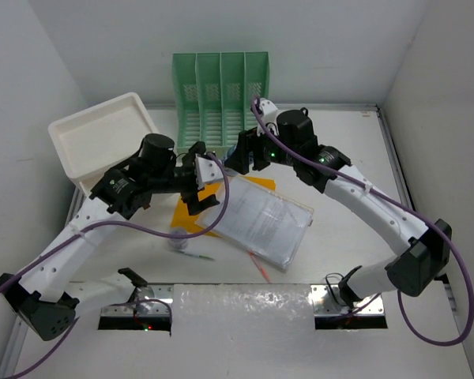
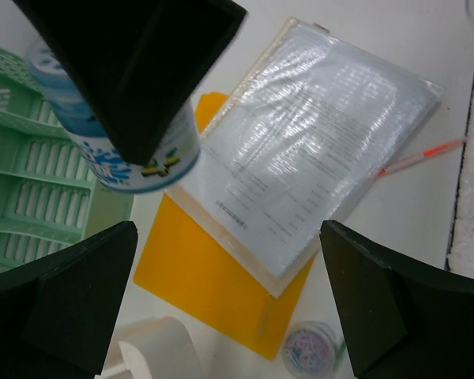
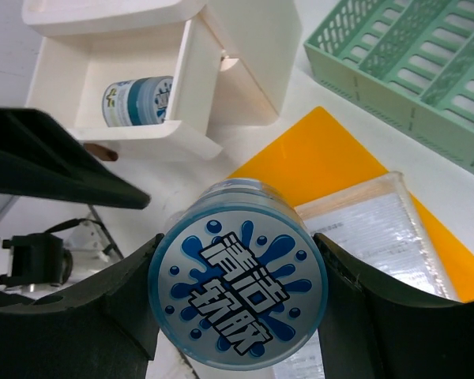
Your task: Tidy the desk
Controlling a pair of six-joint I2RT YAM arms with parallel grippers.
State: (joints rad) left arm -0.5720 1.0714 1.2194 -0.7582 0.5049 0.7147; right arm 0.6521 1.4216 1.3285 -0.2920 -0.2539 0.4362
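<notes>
The desk (image 1: 426, 158) is sitting under everything, a big white top with metal rails, spreading out well past the sleeve (image 1: 265, 217) on every side. That clear sleeve of printed pages is lying tilted around mid-desk, so I'm placing everything off it.

A yellow folder (image 1: 191, 213) is lying under the sleeve and poking out on its left. The right gripper (image 3: 237, 294) is hanging over the sleeve's far-left corner, squeezing a can (image 2: 103, 150) with a blue splash lid between both fingers. The can's bottom isn't touching anything. The left gripper (image 2: 225, 237) is hovering over the sleeve's left edge with its jaws spread wide, gripping nothing.

A green slotted rack (image 1: 221, 87) is standing just behind the sleeve. A white drawer box (image 1: 103, 138) is sitting off to the sleeve's far left, with a second can (image 3: 138, 100) sitting in its open compartment. An orange pen (image 1: 261, 266) is lying just off the sleeve's near edge. A little round tub (image 1: 179, 237) is sitting near-left of the sleeve, beside the folder.
</notes>
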